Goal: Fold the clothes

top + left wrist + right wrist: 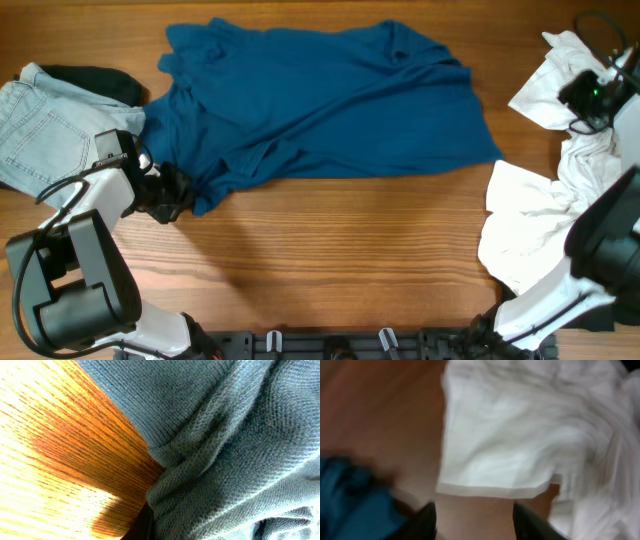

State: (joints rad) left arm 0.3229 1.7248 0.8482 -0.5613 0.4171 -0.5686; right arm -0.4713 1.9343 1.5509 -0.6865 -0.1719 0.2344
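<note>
A blue shirt (320, 110) lies spread and rumpled across the far middle of the table. My left gripper (172, 195) is at its lower left corner and is shut on that corner. The left wrist view is about half filled with the shirt's blue knit (240, 450), with one dark finger (142, 522) at its edge. My right gripper (475, 520) is open and empty, hovering over the white clothes (520, 435). In the overhead view it is at the far right (590, 95), above the white clothes (545, 215).
Light blue jeans (45, 125) and a black garment (95, 80) lie at the far left. White clothes pile along the right edge (560, 70). Bare wood (330, 260) runs across the front of the table.
</note>
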